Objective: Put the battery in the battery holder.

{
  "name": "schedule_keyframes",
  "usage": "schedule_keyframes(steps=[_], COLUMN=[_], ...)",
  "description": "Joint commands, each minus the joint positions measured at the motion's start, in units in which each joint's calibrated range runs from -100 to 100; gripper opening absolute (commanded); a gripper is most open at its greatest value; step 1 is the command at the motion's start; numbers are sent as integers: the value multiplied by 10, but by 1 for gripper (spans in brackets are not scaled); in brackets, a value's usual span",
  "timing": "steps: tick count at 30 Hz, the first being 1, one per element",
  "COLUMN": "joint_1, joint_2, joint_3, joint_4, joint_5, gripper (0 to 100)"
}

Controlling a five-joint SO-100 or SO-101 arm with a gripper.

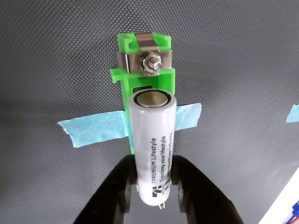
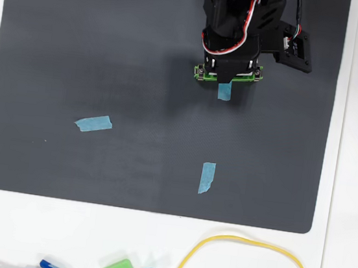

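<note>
White battery [image 1: 152,147] poised over the green battery holder [image 1: 144,70].
Gripper [image 1: 153,187] pinches the cell's near end, lengthwise above the taped-down frame; I'd lower it level, keeping both ends between the metal contacts.

In the wrist view the battery [image 1: 153,149] sits between the end effector [image 1: 154,191] fingers, above the battery holder [image 1: 145,63], which runs ahead of the end effector. A tape strip [image 1: 93,129] crosses over the holder, left to right, on the mat [image 1: 56,56].
</note>
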Motion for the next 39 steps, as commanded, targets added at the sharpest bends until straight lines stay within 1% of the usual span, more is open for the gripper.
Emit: schedule_keyframes(steps=[1, 12, 13, 15, 17, 18, 22, 23, 24, 25, 26, 39], joint_1=[4, 2, 2, 2, 2, 2, 3, 2, 1, 1, 1, 0], joint_2=[-4, -8, -9, -9, -9, -9, -9, -10, -11, -11, -11, -8], joint_3=[-24, -23, -23, -22, -16, -16, -15, -15, -21, -21, -22, -26], joint_4=[-6, -5, -4, -3, -2, -1, 0, 11, 30, 35, 36, 31], joint_5=[-2, 3, 3, 3, -1, -1, -2, 1, -2, -2, -2, 2], gripper=[0, 0, 2, 10, 21, 24, 23, 19, 13, 4, 0, 0])
